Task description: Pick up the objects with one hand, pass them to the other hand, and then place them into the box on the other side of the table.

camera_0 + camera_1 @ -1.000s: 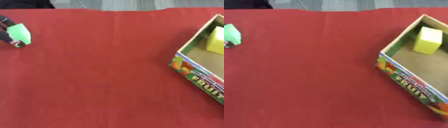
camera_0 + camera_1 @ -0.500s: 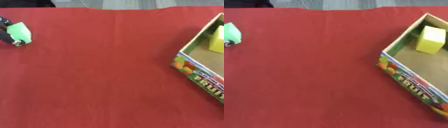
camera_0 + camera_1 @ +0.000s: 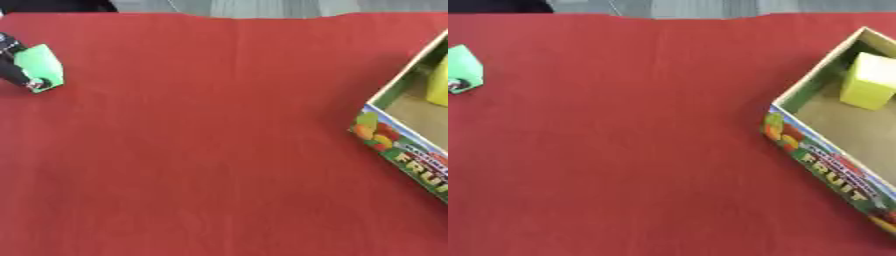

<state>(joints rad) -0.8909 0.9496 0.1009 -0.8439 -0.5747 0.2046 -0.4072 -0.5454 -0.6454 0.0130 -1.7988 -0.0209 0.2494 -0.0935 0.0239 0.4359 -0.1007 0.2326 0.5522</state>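
Observation:
A green block (image 3: 41,66) is at the far left of the red table (image 3: 219,160). My left hand (image 3: 11,69) shows only as black fingers at the left edge, curled round the block, with one fingertip under its lower corner. I cannot tell whether the block rests on the cloth or is held just above it. On the right stands an open cardboard box (image 3: 820,157) printed with fruit. A yellow block (image 3: 870,81) lies inside it near the far corner. My right hand is out of view.
The table's far edge runs along the top of the view, with grey floor and a dark shape (image 3: 52,5) beyond it. The box's long printed wall slants from mid-right to the lower right corner.
The whole picture has drifted slightly to the right, so the camera moved. The green block and the fingers on it keep their place.

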